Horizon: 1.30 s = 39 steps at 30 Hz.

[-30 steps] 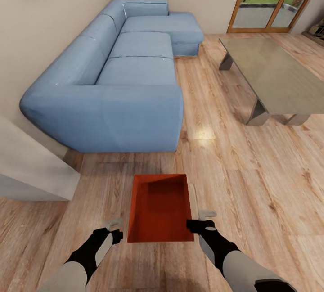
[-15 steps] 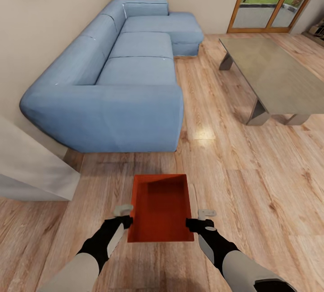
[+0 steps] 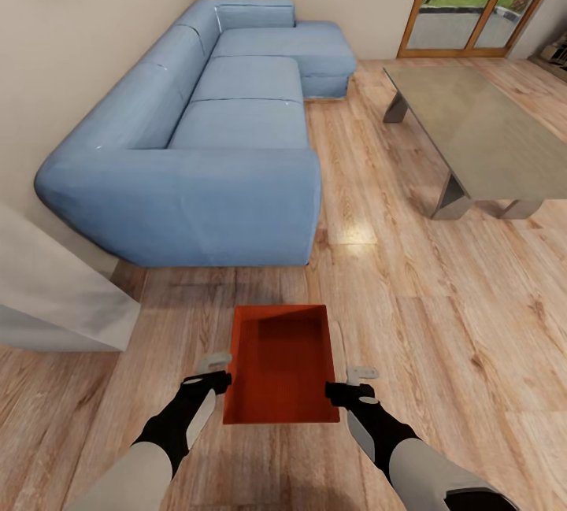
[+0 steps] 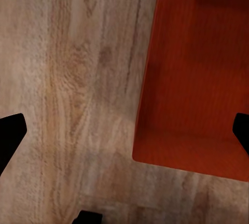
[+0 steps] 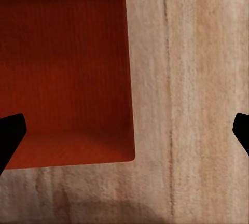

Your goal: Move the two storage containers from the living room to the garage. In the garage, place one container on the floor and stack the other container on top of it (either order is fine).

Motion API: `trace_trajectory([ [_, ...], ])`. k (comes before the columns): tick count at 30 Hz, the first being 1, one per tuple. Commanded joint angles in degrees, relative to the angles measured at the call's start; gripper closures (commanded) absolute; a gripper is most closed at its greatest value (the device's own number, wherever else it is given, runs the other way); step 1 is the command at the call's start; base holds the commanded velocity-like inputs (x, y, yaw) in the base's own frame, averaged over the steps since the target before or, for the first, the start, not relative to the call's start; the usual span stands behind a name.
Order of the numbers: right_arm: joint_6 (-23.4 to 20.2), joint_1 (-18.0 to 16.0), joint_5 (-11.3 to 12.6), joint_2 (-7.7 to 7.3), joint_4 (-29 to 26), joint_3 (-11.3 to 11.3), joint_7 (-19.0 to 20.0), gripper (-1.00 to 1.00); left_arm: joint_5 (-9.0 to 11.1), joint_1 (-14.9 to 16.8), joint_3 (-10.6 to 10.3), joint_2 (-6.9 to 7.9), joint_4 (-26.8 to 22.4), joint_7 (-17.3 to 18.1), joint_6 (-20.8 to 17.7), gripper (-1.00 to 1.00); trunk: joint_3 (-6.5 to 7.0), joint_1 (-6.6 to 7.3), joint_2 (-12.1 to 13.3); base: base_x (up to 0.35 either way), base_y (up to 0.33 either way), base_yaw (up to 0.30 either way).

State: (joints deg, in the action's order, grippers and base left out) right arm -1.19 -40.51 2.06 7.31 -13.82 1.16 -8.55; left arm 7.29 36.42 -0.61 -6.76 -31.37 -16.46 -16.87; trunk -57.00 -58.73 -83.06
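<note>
Orange-red lidless rectangular storage bin [image 3: 282, 365] sits on light wood-plank floor [image 3: 441, 314] at 6 o'clock of the head view, w/ big light-blue sectional sofa [image 3: 213, 133] at 12 and low grey table [image 3: 472, 133] at 2. Left gripper [image 3: 214, 370] and right gripper [image 3: 353, 385] flank its walls, jaws spread wide in the wrist views; contact probably none, hard to tell.

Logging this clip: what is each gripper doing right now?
Left gripper: open, astride the left wall of the orange-red storage container.
Right gripper: open, astride its right wall.
</note>
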Motion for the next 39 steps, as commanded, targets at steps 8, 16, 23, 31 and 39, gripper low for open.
trace_trajectory([
  [8, -0.14, -0.01, 0.18, -0.07, -0.06, 0.16, -0.24, -1.0, 0.56, 0.0, -0.28, -0.15, 0.02, -0.33, 0.13, -1.0, -0.03, 0.0, -0.02, 0.0, 0.0, 0.0],
  [16, -0.13, -0.01, 0.12, -0.15, -0.06, 0.24, -0.14, -1.0, 0.5, -0.01, -0.35, -0.21, 0.25, -0.33, 0.31, -1.0, -0.03, 0.0, -0.02, 0.023, 0.0, 0.0],
  [23, -0.05, -0.01, -3.72, 0.01, 0.08, 0.21, 0.15, -1.0, 0.47, -0.03, -0.54, -0.18, 0.81, -0.33, -0.09, -1.0, -0.03, 0.0, -0.02, 0.026, 0.0, 0.0],
  [31, -0.09, -0.01, -5.29, 0.0, 0.11, 0.08, 0.15, -1.0, 0.45, -0.03, -2.41, -0.18, 2.46, -0.33, -0.03, -1.0, -0.03, 0.0, -0.02, 0.0, 0.0, 0.0],
  [39, -0.11, -0.01, -5.07, 0.07, 0.11, 0.02, 0.32, -1.0, 0.36, -0.02, -2.72, -0.18, 2.61, -0.33, 0.23, -1.0, -0.03, 0.0, -0.02, 0.0, 0.0, 0.0],
])
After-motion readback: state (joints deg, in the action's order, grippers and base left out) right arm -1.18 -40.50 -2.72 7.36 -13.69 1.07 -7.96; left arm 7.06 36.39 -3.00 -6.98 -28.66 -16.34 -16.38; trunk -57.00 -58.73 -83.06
